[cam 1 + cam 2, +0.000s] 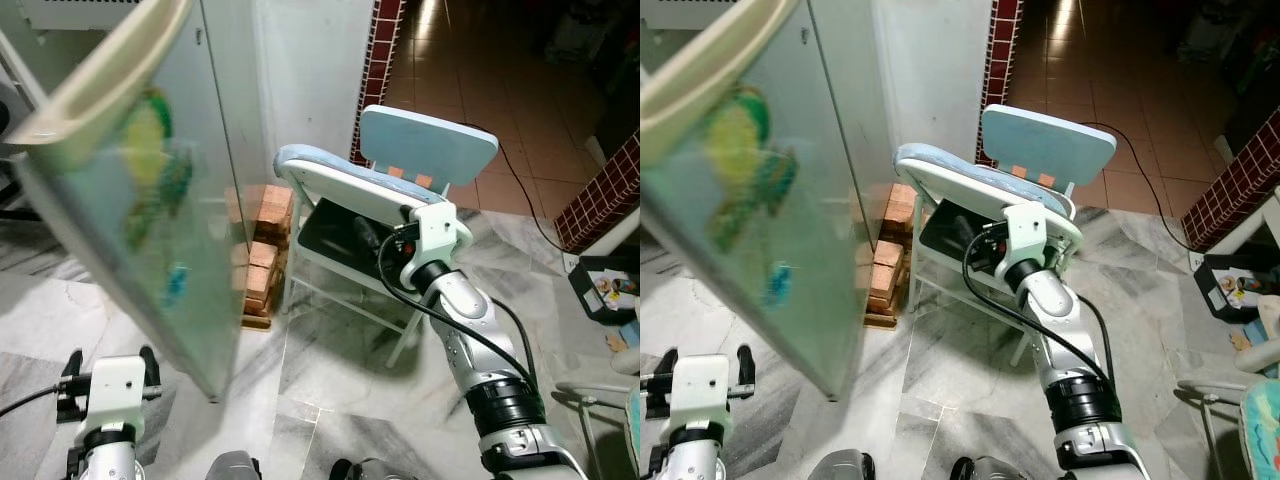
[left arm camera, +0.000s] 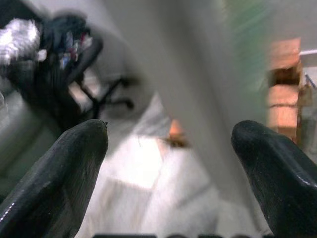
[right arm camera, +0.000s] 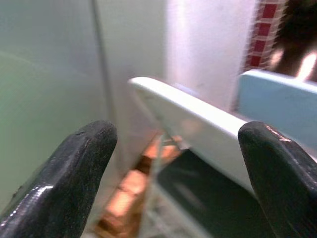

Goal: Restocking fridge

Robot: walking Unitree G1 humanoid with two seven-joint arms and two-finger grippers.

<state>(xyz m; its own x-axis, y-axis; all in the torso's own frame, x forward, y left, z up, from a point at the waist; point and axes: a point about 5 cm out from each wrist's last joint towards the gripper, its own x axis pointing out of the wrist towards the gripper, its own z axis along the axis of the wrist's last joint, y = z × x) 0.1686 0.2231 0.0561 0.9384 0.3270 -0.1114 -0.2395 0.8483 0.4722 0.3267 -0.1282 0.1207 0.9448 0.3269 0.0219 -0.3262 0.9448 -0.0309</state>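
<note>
The fridge door [image 1: 140, 200] stands swung open at my left, pale grey-green with blurred yellow and blue stickers and a cream top edge. My left gripper [image 2: 168, 148] is low beside the door's bottom corner, open with nothing between its fingers; the door's edge and the floor lie beyond it. My right arm [image 1: 470, 320] reaches forward to a light blue folding chair [image 1: 425, 145]. The right gripper [image 3: 173, 144] is open and empty, just under the tilted chair seat [image 3: 198, 124]. No food items can be made out.
A stack of red bricks [image 1: 262, 250] sits against the white wall behind the door. A black cable [image 1: 520, 185] runs over the tiled floor behind the chair. A dark box [image 1: 605, 290] lies at the right, near a brick-tiled low wall [image 1: 600, 195].
</note>
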